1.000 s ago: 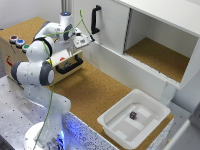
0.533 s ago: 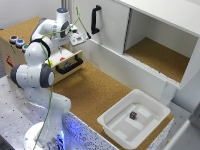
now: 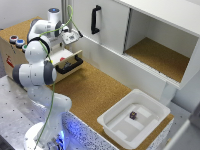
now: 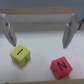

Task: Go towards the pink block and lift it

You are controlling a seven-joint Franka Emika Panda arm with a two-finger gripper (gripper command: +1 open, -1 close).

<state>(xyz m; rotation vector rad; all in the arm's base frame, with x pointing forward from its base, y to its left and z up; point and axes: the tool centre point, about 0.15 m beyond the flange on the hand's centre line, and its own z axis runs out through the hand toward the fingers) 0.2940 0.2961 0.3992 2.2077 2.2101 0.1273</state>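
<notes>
Jaws spread wide and empty over the open drawer (image 3: 68, 61) at upper left of the exterior view. On the wrist camera the pink block (image 4: 61, 66) and the yellow block (image 4: 20, 55) lie apart, both untouched.

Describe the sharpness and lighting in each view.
Exterior view: soft and low in detail, evenly lit, a blue glow at the arm's base. Wrist view: blurry, the fingers smeared at the edges; yellow block and pink block cast faint shadows.
</notes>
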